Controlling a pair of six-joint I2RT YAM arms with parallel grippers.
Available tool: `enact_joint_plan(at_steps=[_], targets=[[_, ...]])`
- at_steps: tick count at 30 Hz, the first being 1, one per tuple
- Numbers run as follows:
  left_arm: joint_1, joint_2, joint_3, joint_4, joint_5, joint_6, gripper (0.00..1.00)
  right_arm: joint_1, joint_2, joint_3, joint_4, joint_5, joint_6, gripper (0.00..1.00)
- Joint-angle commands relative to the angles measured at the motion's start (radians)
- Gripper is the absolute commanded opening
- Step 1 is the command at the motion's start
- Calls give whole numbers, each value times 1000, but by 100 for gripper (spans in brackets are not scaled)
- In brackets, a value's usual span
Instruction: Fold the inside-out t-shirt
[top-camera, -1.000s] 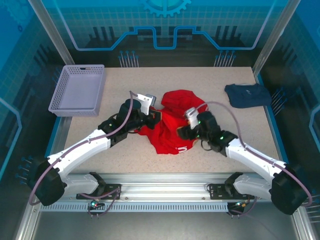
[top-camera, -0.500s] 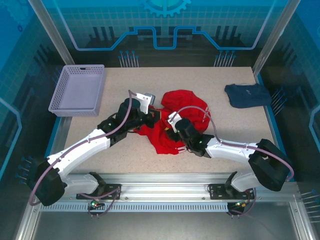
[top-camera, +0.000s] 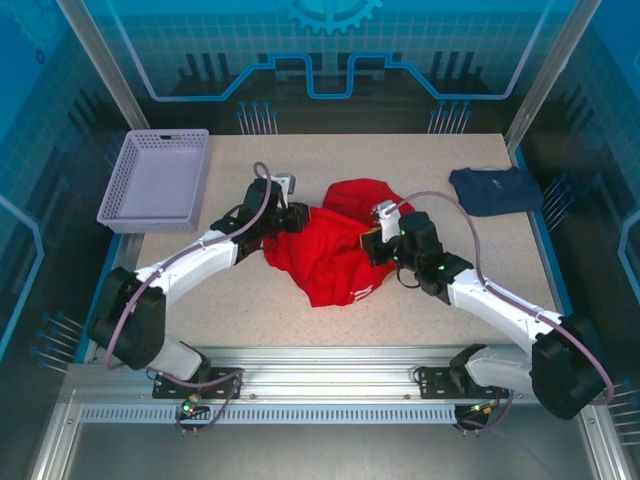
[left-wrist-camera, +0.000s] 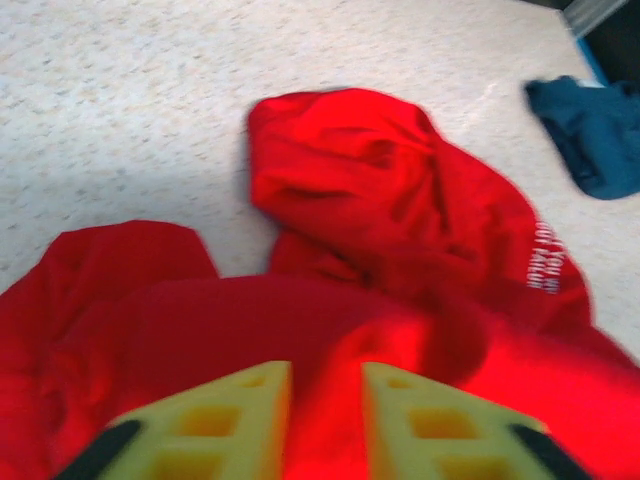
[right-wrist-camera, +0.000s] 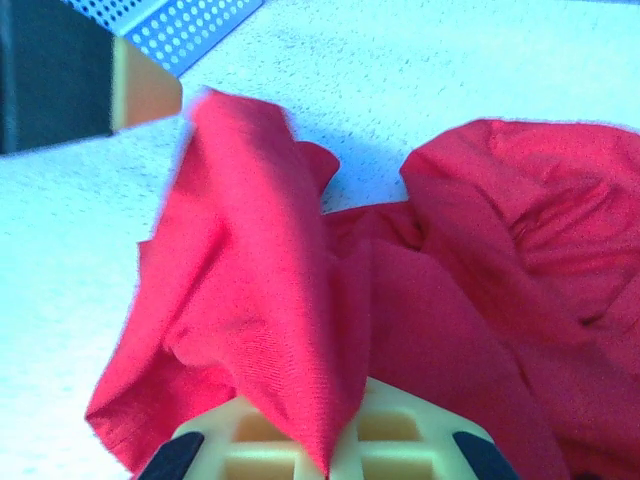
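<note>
Nearest, along the bottom edge of the right wrist view, found the right jaws pressed together on a raised fold of the inside-out t-shirt (right-wrist-camera: 260, 290), red cloth draped over the yellow fingers (right-wrist-camera: 400, 440) and peaking toward the upper left of the frame. Found the left jaws, at the bottom edge of the left wrist view, spread a little over a broad red fold, cloth showing in the gap, no pinch evident. Placed the rest of the shirt straight ahead of those left jaws, bunched toward the upper middle of that frame. From above, saw the garment crumpled at the centre of the bench (top-camera: 420, 160), seemingly a touch longer across the frame than top to bottom, the left arm (top-camera: 190, 265) reaching in from lower left to its upper left rim, the right arm (top-camera: 490, 300) from lower right to its right side. Judged both about equally near, the right alone gripping, so the coming move likely turning on that fold being drawn rightward in the frame, away from the left jaws. Farther back, noted a navy garment (top-camera: 495, 188) at upper right and a lilac basket (top-camera: 155, 180) at upper left, both well apart from the shirt.
</note>
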Motion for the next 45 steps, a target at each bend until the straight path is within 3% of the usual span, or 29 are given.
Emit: enact_joint_plan(at_steps=[1,6,9,15,20,21,25,30,34,37,45], targets=[[-34,-73,-43,57,1,14,41,-50,7,47,-66,-200,142,0],[-190,-191,-189,110,5,97,49,-128,74,67,-49,-291,240,0],[-258,-181,-235,122,21,133,52,-154,103,80,-43,-329,258,0],[-271,-16,-142,86,-61,237,57,-166,124,99,-55,-344,251,0],[-272,139,-16,73,-59,309,58,-175,114,92,-66,-340,244,0],[-271,166,9,63,-73,315,55,-177,108,89,-70,-337,241,0],[-272,175,45,43,-106,315,29,-180,77,88,-141,-266,178,0],[-266,44,3,46,38,282,1,-175,19,85,-227,-127,74,0],[-239,-68,-8,10,337,236,0,-158,-17,103,-287,1,29,2],[-203,-120,-17,3,497,187,1,-145,-25,134,-328,81,8,7],[-125,-149,-27,44,522,39,0,-114,-56,189,-459,162,-65,33]])
